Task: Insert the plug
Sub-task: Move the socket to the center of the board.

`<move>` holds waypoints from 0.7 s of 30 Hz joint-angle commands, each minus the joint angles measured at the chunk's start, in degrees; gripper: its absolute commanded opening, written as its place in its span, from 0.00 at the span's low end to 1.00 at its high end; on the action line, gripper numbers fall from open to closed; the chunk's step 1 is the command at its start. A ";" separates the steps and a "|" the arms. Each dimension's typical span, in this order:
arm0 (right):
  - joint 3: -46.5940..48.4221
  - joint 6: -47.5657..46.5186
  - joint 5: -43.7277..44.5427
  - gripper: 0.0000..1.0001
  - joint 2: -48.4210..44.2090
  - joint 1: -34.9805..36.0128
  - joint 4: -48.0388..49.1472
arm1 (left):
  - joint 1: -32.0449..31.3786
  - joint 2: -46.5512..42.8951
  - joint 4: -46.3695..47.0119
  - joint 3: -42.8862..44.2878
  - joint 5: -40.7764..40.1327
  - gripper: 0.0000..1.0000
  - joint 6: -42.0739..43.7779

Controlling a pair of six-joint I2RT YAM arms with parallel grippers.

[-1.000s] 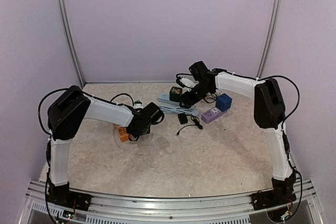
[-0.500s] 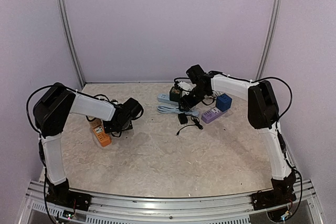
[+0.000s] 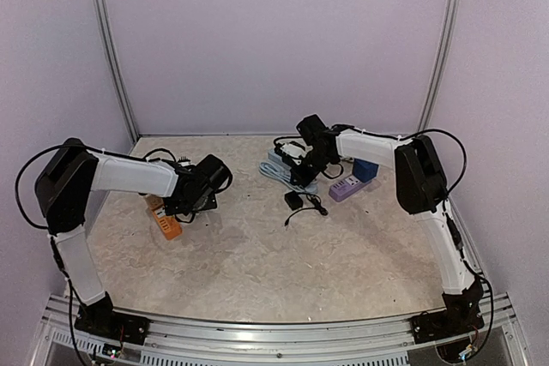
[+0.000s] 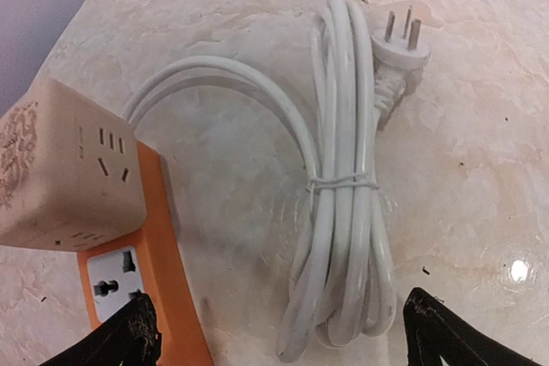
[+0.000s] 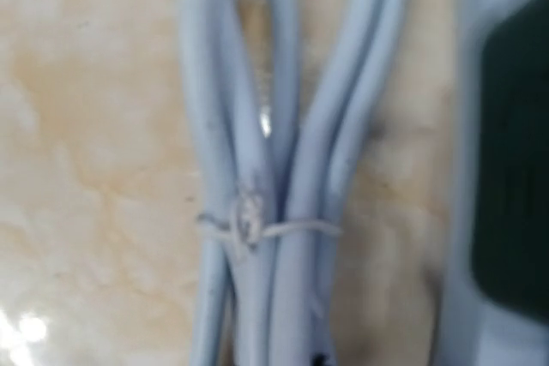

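Observation:
In the left wrist view a white three-pin plug [image 4: 401,40] lies on the table at the end of a coiled, tied white cord [image 4: 347,212]. My left gripper [image 4: 283,340] hangs open over the cord's near loop, one fingertip [image 4: 120,340] by the orange power strip [image 4: 146,272], the other [image 4: 446,336] to the right. A beige cube socket [image 4: 60,173] rests on the strip. A small black plug [image 3: 293,201] with a thin lead lies mid-table. My right gripper [image 3: 296,173] is shut low over a tied light-blue cord bundle [image 5: 274,169]; its fingers are hidden in the wrist view.
A pale blue power strip [image 3: 276,159] lies by the right gripper. A purple power strip [image 3: 346,187] and a blue cube socket [image 3: 366,169] sit further right. The orange power strip [image 3: 163,216] lies left of my left gripper [image 3: 187,205]. Walls enclose the table at back and sides.
My left arm swung left, dragging the orange strip with it, then opened its jaws. My right gripper moved left and down over the blue cord bundle and shut.

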 commanded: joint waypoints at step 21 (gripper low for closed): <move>-49.98 6.02 8.45 0.10 -32.00 12.29 0.13 | -1.19 -9.89 5.01 -1.45 0.33 0.99 8.15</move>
